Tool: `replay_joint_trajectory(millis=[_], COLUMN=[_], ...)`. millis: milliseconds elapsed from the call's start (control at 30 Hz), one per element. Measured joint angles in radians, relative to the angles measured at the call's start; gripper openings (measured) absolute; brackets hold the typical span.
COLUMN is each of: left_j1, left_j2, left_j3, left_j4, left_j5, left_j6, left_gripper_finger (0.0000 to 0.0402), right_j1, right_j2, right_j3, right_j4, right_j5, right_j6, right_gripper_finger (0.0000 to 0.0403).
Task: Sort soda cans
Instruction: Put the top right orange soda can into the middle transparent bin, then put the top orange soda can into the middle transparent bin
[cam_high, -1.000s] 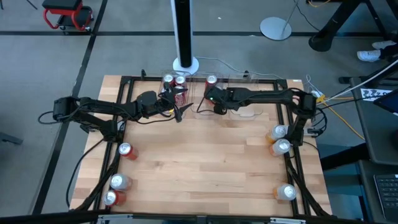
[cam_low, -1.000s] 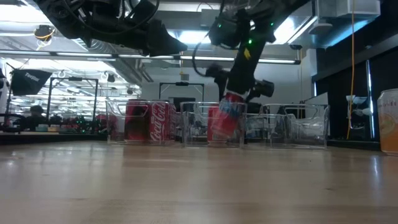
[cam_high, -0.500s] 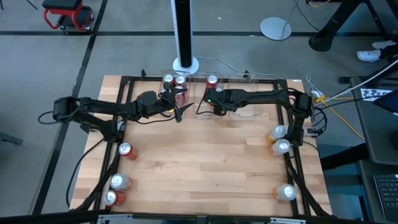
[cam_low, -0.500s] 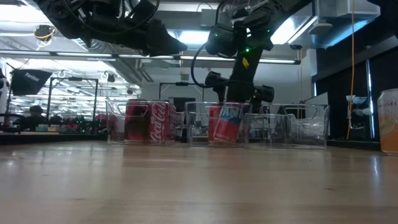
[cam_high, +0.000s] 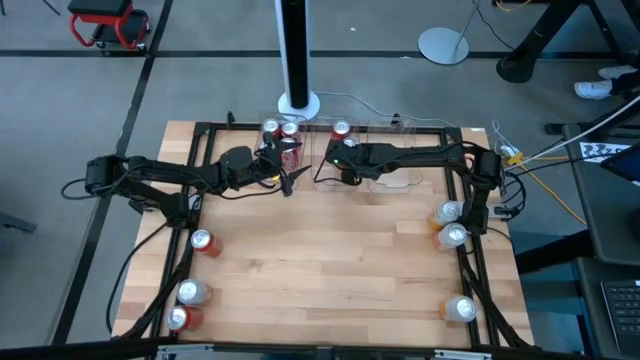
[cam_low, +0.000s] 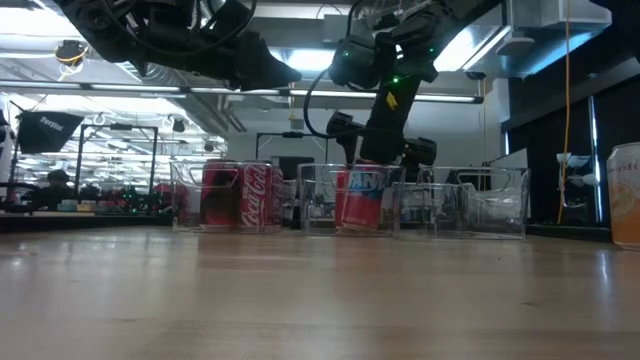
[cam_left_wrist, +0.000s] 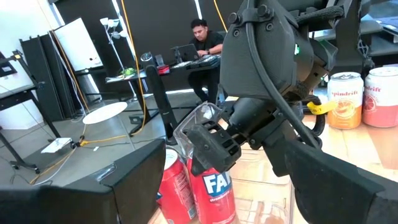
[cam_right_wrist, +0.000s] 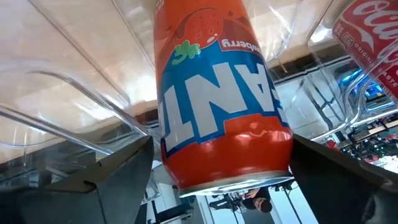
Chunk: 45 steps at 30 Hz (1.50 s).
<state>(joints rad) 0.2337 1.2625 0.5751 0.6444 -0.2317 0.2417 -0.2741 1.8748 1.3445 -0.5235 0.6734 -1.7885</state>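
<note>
Fanta can (cam_right_wrist: 221, 93): glossy red metal cylinder, upright in clear plastic bin (cam_low: 330, 200) at far edge of wood-plank table (cam_high: 320, 260). Right gripper (cam_high: 343, 170) fingers spread astride can; left gripper (cam_high: 290, 180) spread, empty, beside bin. Workshop beyond.

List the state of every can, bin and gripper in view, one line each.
Fanta can: upright in the middle clear bin, between open jaws.
Middle clear bin: holds two cans.
Coca-Cola cans: upright in the left bin.
Right gripper: jaws open, at the Fanta can.
Left gripper: jaws open, empty, beside the bins.
Loose cans: upright at table edges.
</note>
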Motion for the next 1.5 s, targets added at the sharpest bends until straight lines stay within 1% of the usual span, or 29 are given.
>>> replay_joint_trajectory(millis=[133,300,533,667,733,800,833,867,933,1000,1067,1167,1267,1367,1500], left_j1=[0.0,0.0,0.0,0.0,0.0,0.0,0.0,0.0,0.0,0.0,-0.002,-0.014,-0.032,-0.056,-0.08], left_j2=[0.0,0.0,0.0,0.0,0.0,0.0,0.0,0.0,0.0,0.0,0.0,0.0,0.0,0.0,0.004], left_j3=[0.0,0.0,0.0,0.0,0.0,0.0,0.0,0.0,0.0,0.0,0.0,0.0,0.008,0.009,0.009], left_j4=[0.0,0.0,-0.001,-0.008,-0.006,-0.007,-0.006,-0.006,-0.004,-0.004,-0.004,-0.004,-0.008,-0.005,-0.003], left_j5=[0.0,0.0,0.0,0.0,0.0,0.0,0.0,0.0,0.0,0.002,0.009,0.011,0.012,0.011,0.011], left_j6=[0.0,0.001,0.001,0.001,0.001,-0.005,-0.019,-0.03,-0.061,-0.076,-0.077,-0.077,-0.077,-0.067,-0.055], left_gripper_finger=[0.0318,0.0318,0.0318,0.0318,0.0318,0.0318,0.0318,0.0318,0.0318,0.0318,0.0318,0.0318,0.0318,0.0318,0.0318], right_j1=[0.018,0.055,0.107,0.146,0.173,0.202,0.217,0.231,0.259,0.292,0.339,0.424,0.495,0.549,0.593], right_j2=[-0.003,-0.026,-0.096,-0.153,-0.19,-0.229,-0.25,-0.268,-0.295,-0.304,-0.304,-0.305,-0.304,-0.304,-0.304], right_j3=[0.0,0.0,0.0,0.001,0.001,0.002,0.002,0.002,0.002,0.002,-0.008,-0.081,-0.187,-0.307,-0.47], right_j4=[-0.001,-0.002,-0.003,-0.021,-0.053,-0.101,-0.139,-0.177,-0.247,-0.305,-0.32,-0.247,-0.114,0.087,0.414], right_j5=[0.05,0.088,0.096,0.096,0.087,0.05,0.014,-0.032,-0.161,-0.278,-0.332,-0.321,-0.284,-0.264,-0.264], right_j6=[-0.005,-0.024,-0.016,0.043,0.102,0.205,0.269,0.337,0.469,0.566,0.636,0.677,0.711,0.732,0.732], right_gripper_finger=[0.0362,0.0362,0.0362,0.0363,0.0363,0.0363,0.0363,0.0363,0.0363,0.0363,0.0363,0.0363,0.0363,0.0363,0.0363])
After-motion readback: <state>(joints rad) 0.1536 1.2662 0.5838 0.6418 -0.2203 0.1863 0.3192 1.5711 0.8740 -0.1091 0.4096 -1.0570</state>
